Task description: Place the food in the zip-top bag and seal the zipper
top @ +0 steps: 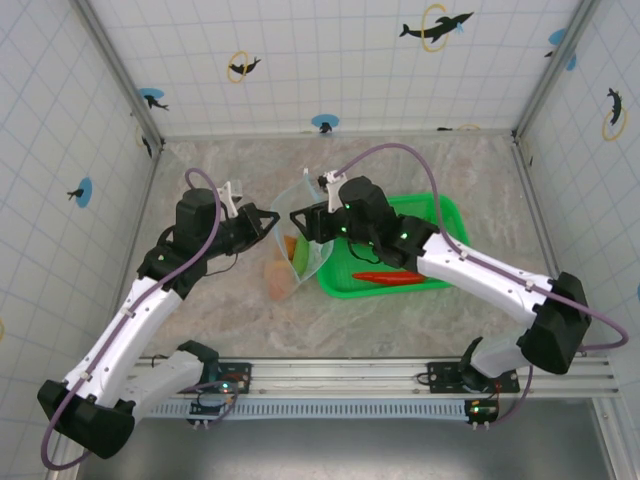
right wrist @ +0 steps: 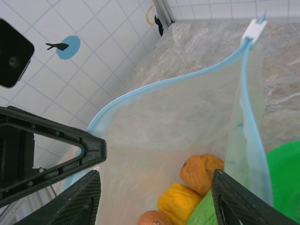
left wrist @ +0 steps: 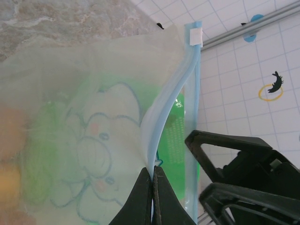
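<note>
Clear plastic, elephant-printed, the zip-top bag [top: 298, 225] hangs over the worktop [top: 220, 310] beside the green basket [top: 450, 215]; left fingers [left wrist: 137, 201] clench its zipper [left wrist: 164, 103], right fingers [right wrist: 232, 201] stand released above the food [right wrist: 201, 172] inside.

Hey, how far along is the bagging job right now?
Done: several pieces, including the yellow fruit and green piece, lie inside the zip-top bag. In hand: the left gripper pinches the zipper, mouth open, right gripper open above it. Left: the red chili in the green basket, then sealing.
</note>
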